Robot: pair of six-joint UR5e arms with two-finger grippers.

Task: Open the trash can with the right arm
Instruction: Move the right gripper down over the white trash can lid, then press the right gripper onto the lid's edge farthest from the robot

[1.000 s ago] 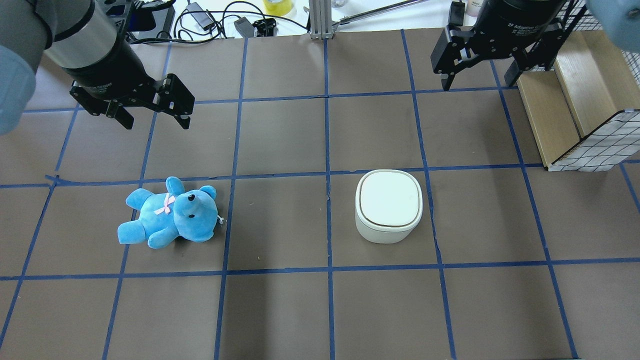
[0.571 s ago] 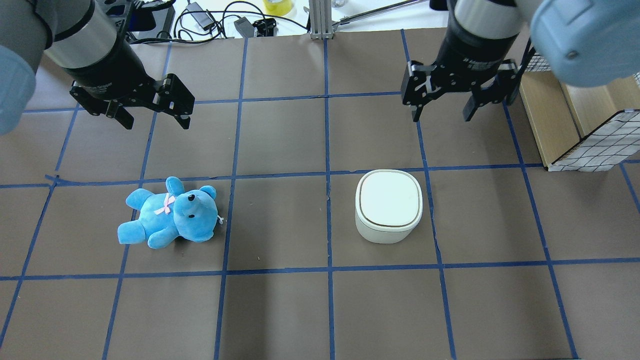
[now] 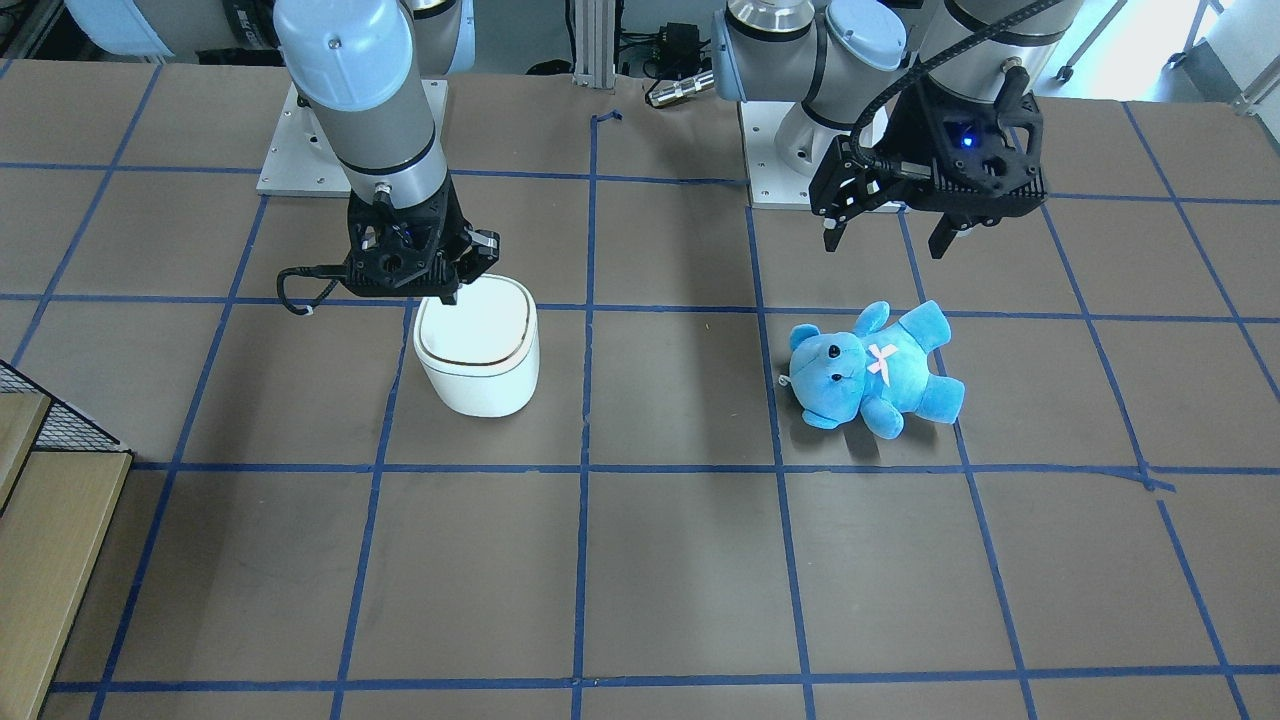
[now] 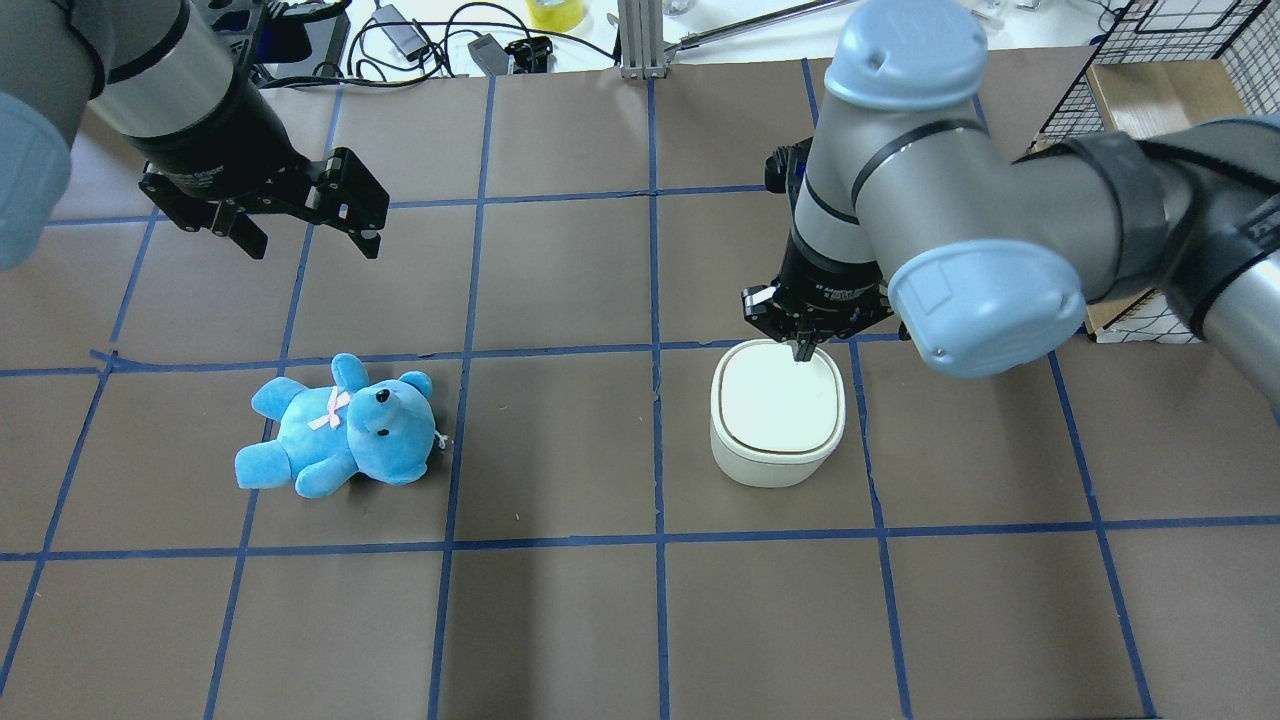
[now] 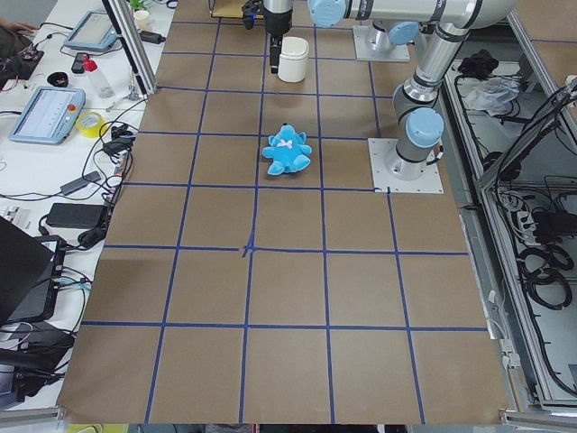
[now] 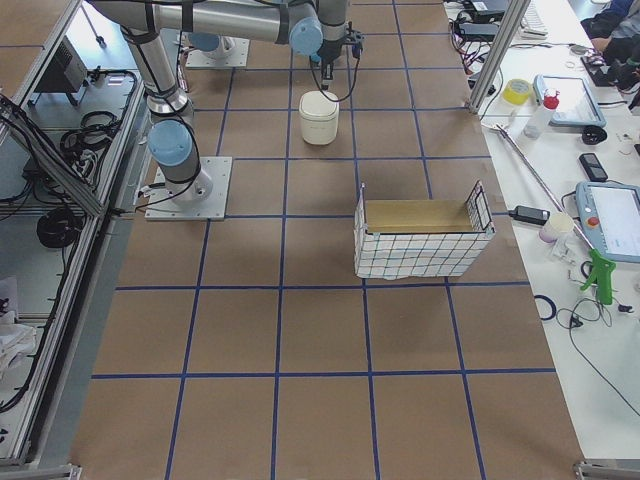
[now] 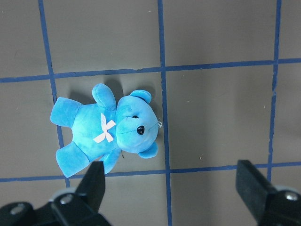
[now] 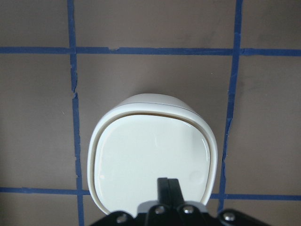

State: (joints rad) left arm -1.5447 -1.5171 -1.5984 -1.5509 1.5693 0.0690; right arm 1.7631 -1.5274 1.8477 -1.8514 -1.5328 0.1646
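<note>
The white trash can [image 4: 778, 400] stands on the brown table with its lid flat and closed. It also shows in the front view [image 3: 478, 345] and the right wrist view [image 8: 150, 155]. My right gripper [image 4: 803, 350] is shut, fingers together and pointing down over the lid's far edge. I cannot tell if it touches the lid. Its fingertips [image 8: 168, 186] show at the lid's rim. My left gripper [image 4: 310, 240] is open and empty, hanging above the table beyond the blue plush bear [image 4: 340, 425].
The bear lies on its back left of the can, also in the left wrist view [image 7: 108, 129]. A wire-sided wooden box [image 6: 425, 240] stands at the table's right end. Cables and clutter line the far table edge [image 4: 450, 40].
My right arm has swung in from the far right corner and come down over the trash can. Its gripper, open before, is now shut. The left arm has not moved.
</note>
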